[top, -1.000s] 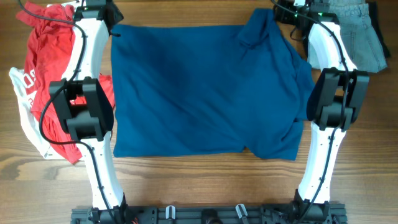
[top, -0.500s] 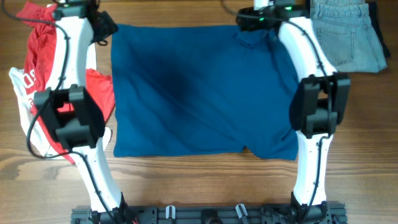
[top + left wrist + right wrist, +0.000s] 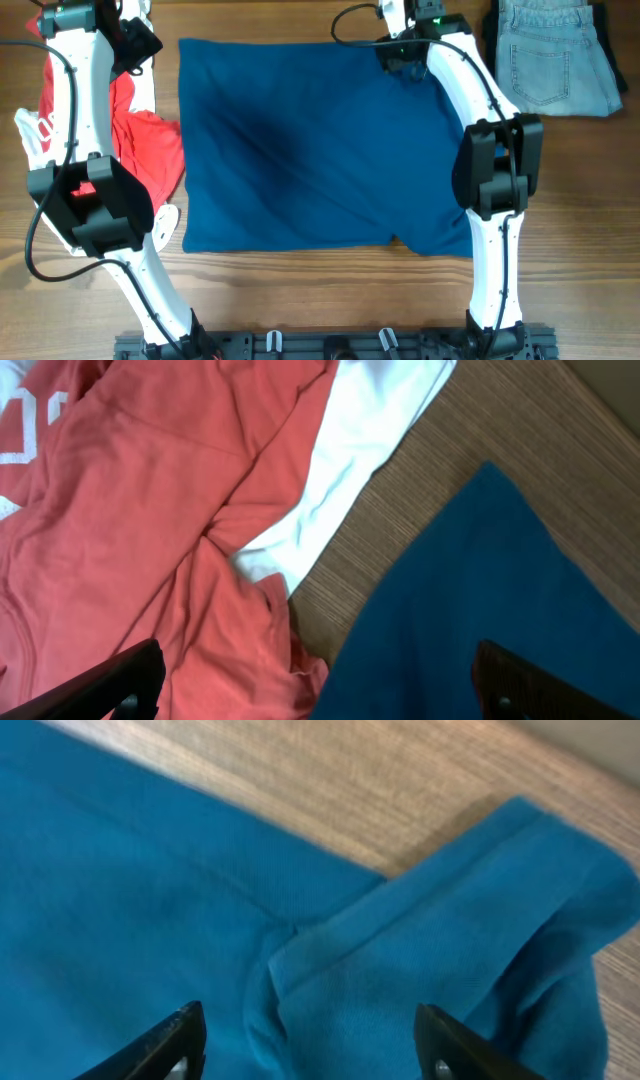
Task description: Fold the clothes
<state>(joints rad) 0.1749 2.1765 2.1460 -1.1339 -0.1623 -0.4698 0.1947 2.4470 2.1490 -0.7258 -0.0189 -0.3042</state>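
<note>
1. Overhead view showed the dark blue shirt lying flat across the middle of the wooden table, close to a rectangle, with its lower right corner rumpled.
2. Over the last second its right sleeve had stayed where it was, already folded inward. It now lay doubled onto the body at the shirt's upper right.
3. The right gripper had travelled left empty and hung over that fold. Its jaws stood apart, narrower than the left's, straddling the sleeve hem, and no pinch showed.
4. The left gripper had swung out from the shirt's upper left corner. It hovered wide and empty over the red shirt, just beside the blue edge.
5. The jeans lay untouched at upper right, apart from the shirt.
6. By my judgement the sleeve fold was laid, and the larger body folds remained to be done.
</note>
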